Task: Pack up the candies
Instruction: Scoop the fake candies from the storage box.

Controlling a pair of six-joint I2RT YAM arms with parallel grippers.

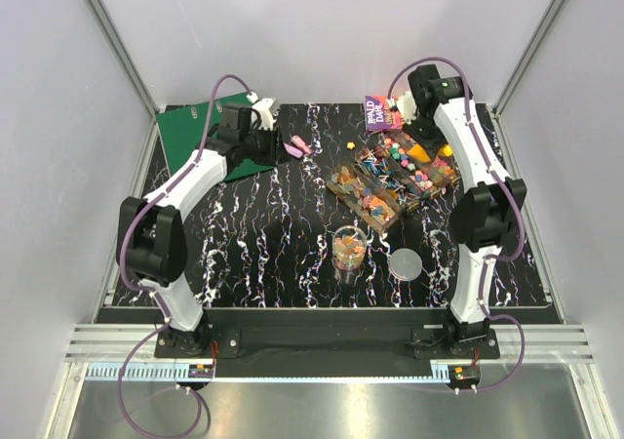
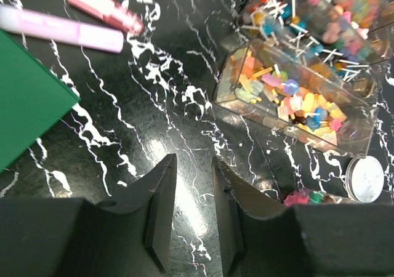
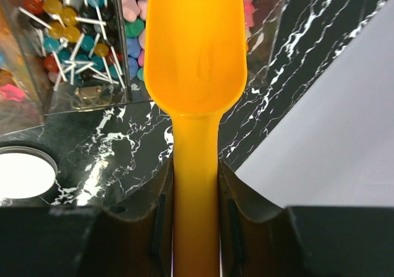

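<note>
The candies (image 1: 369, 193) fill a clear compartmented box (image 1: 336, 187) at the right middle; more lie in the section behind (image 1: 409, 166). They also show in the left wrist view (image 2: 295, 101) and the right wrist view (image 3: 133, 34). A clear cup (image 1: 348, 250) in front of the box holds some candies. My right gripper (image 1: 417, 137) (image 3: 196, 172) is shut on the handle of the yellow scoop (image 1: 422, 152) (image 3: 196, 49), whose empty bowl hangs over the box's far-right end. My left gripper (image 1: 273, 144) (image 2: 194, 166) is open and empty above bare table, left of the box.
Two pink highlighter pens (image 1: 298, 147) (image 2: 74, 28) lie by my left gripper. A green board (image 1: 200, 132) lies at the back left, a purple book (image 1: 381, 114) at the back. A round lid (image 1: 406, 263) lies right of the cup. Lollipops (image 3: 68, 31) fill one compartment.
</note>
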